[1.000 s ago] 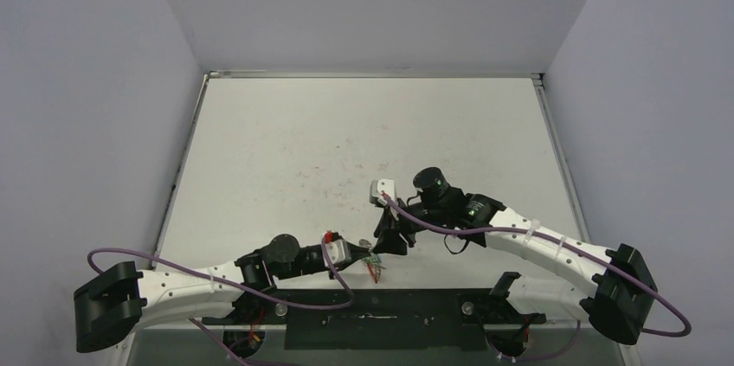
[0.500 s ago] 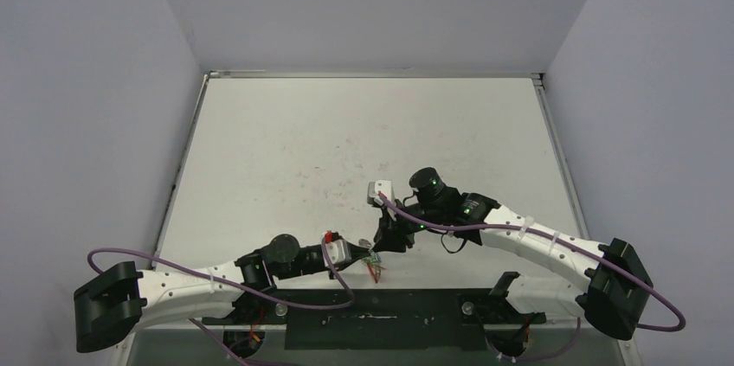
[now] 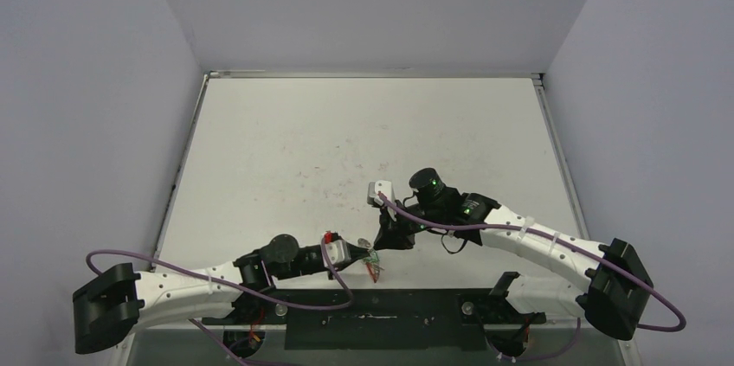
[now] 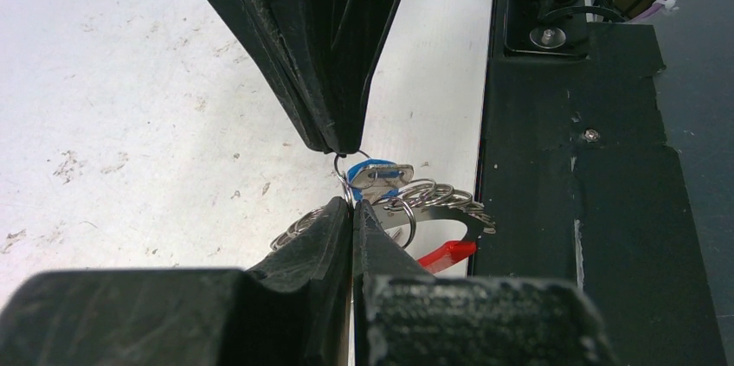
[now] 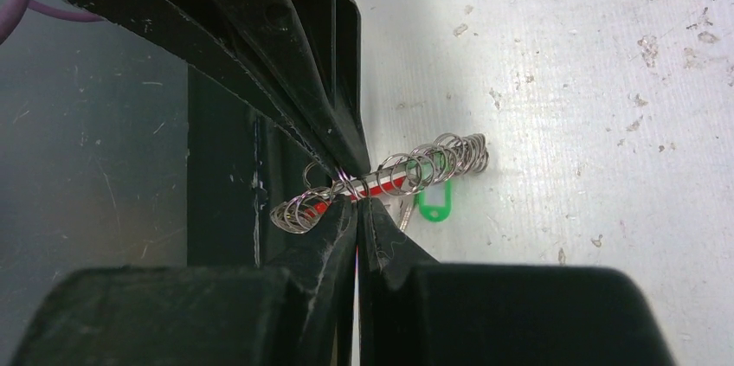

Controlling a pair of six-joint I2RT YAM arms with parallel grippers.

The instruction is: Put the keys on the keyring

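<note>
From above, only a speck of the keyring (image 3: 373, 269): a red-and-silver fleck at 6 o'clock in the air above the counter (image 3: 363, 141), at the near edge beside the black base plate (image 3: 381, 318), both arms' tips meeting at it. Too small there to tell keys from wire.

From the left wrist, close on the blue key (image 4: 374, 179): flat silver metal on a blue plastic head, hung on a thin wire loop. Lies nearly level, long axis from 9 to 3 o'clock. Just below it at 4 o'clock, the red sleeve (image 4: 446, 253), smooth and glossy, jutting toward 3 o'clock under bright, springy turns of wire. Only this view gives the blue key.

From the right wrist, the green key (image 5: 434, 204) instead: a rounded green plastic tab with a hole, dangling at 5 o'clock below the wire, blade hard to make out. Keyring's long axis here from 8 to 2 o'clock, red showing through the turns, over the scuffed, speckled white counter.

Left fingers (image 4: 312, 240), matte black and scratched, pressed together with a turn of the keyring pinched at the tips. Right fingers (image 5: 320, 245) likewise closed, tips against the wire from the opposite side. Cannot tell whether anything is really caught between them.
</note>
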